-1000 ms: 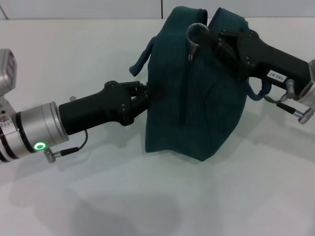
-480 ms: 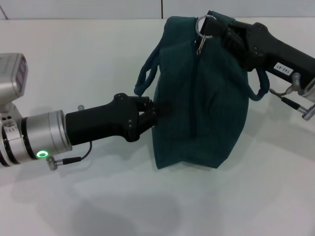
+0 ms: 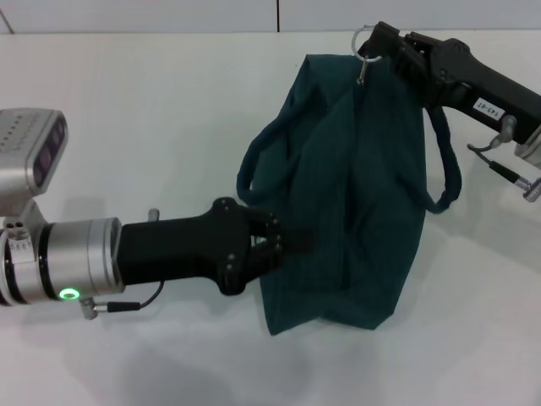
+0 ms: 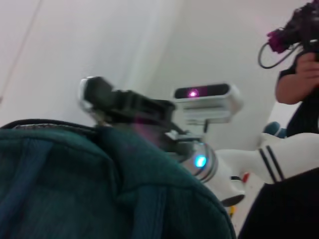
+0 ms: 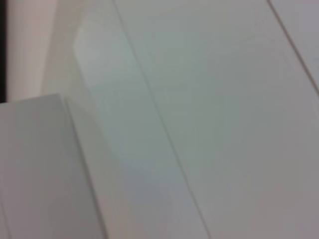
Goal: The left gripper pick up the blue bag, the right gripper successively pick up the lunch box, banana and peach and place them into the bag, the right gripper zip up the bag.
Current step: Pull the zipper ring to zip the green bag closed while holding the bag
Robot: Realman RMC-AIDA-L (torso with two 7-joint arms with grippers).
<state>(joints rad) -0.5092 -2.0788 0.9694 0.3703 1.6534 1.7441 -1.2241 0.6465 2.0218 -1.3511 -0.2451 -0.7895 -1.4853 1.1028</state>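
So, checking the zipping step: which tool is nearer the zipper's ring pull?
Right. The right tool holds the ring pull at the blue bag's top; the left tool grips the bag's lower side.

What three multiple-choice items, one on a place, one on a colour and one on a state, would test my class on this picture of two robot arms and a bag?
1. Where does the right gripper hold the bag?
A. at the metal ring
B. at the bottom corner
C. nowhere

2. What colour is the light on the left arm's wrist?
A. red
B. green
C. yellow

3. What is the left gripper doing?
A. hanging open above the bag
B. lying on the table
C. clamping the bag's side

Answers: 1 A, its fingers meet the ring at the bag's far top; 2 B, the light glows green; 3 C, its fingers pinch the cloth.
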